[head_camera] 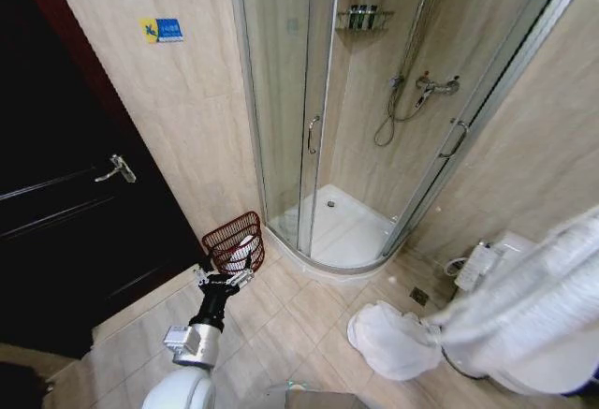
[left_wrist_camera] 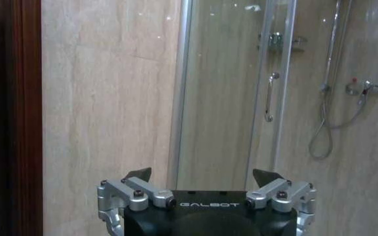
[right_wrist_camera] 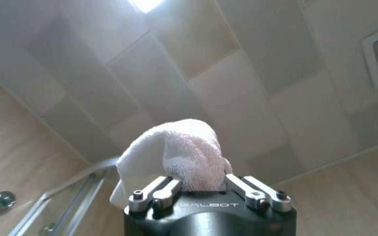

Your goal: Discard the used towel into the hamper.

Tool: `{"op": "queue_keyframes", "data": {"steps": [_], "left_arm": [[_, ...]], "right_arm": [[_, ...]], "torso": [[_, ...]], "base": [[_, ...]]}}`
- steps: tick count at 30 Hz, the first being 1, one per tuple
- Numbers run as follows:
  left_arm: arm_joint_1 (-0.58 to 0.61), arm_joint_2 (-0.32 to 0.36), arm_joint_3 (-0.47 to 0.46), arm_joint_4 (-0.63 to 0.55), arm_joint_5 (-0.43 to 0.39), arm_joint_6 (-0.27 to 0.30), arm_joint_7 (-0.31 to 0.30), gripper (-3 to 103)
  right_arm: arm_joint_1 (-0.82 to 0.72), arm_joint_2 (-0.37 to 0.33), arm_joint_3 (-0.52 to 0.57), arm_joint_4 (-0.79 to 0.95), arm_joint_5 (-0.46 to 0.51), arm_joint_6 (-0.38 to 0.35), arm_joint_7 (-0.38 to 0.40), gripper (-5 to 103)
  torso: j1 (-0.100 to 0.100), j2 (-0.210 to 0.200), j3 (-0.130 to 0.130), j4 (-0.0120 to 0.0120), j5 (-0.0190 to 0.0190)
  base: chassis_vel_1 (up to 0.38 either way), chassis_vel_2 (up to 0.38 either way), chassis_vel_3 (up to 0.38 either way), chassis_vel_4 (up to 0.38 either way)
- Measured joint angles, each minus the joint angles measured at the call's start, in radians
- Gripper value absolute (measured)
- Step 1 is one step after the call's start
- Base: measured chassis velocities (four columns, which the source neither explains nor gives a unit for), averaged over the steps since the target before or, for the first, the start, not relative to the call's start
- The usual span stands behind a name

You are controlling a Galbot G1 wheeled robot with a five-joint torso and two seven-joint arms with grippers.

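**Towel gripped, hamper by the shower**

We see the right gripper (right_wrist_camera: pixel 208 189) clamped on the white towel (right_wrist_camera: pixel 175 152), pointing at the ceiling. Our left gripper (left_wrist_camera: pixel 205 179) hangs with jaws apart, near the hamper (head_camera: pixel 234 241), which stands on the floor beside the shower cabin (head_camera: pixel 309 119).

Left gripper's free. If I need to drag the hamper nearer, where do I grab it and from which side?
Grip the hamper by its top rim, on the side nearest the left gripper, coming from above: the rim flares wider than the base and stands open, so one finger can likely drop inside.
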Motion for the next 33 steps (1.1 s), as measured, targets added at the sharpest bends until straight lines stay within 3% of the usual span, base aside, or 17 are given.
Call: {"op": "queue_keyframes", "data": {"steps": [8, 33], "left_arm": [[0.0, 0.0, 0.0, 0.0, 0.0, 0.0, 0.0, 100], [0.0, 0.0, 0.0, 0.0, 0.0, 0.0, 0.0, 100]], "right_arm": [[-0.055, 0.073, -0.067, -0.023, -0.087, 0.128, -0.043, 13], [-0.059, 0.081, -0.115, -0.04, -0.095, 0.116, -0.044, 13]], "torso": [[-0.002, 0.0, -0.001, -0.0003, -0.0007], [-0.002, -0.001, -0.002, -0.0002, -0.0005]], "base": [[-0.013, 0.021, 0.018, -0.018], [0.0, 0.0, 0.0, 0.0]]}}
